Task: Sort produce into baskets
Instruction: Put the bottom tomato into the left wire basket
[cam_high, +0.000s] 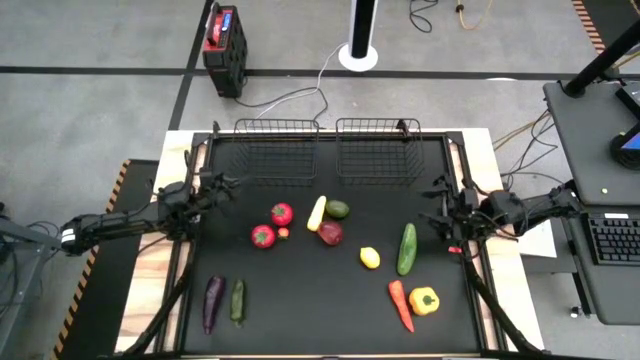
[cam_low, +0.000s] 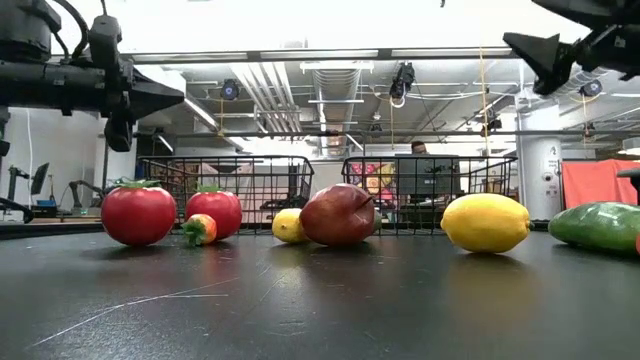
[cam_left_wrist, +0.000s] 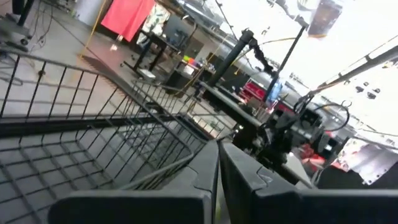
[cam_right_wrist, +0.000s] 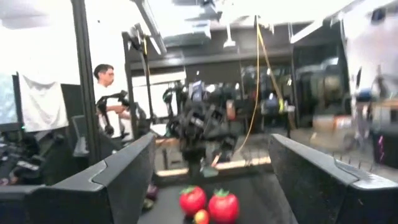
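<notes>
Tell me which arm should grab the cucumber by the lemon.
Right, probably. The right gripper is open and hangs near that cucumber; the left gripper is shut and sits across the table.

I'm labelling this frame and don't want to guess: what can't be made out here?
- Low view: the two black wire-mesh baskets stand behind the produce, so their floors are hidden.
- High view: the tiny red piece beside the red tomato is too small to identify.
- Low view: the long green cucumber is cut off by the picture's edge.
- Right wrist view: the purple piece is mostly hidden behind the right gripper's finger.
</notes>
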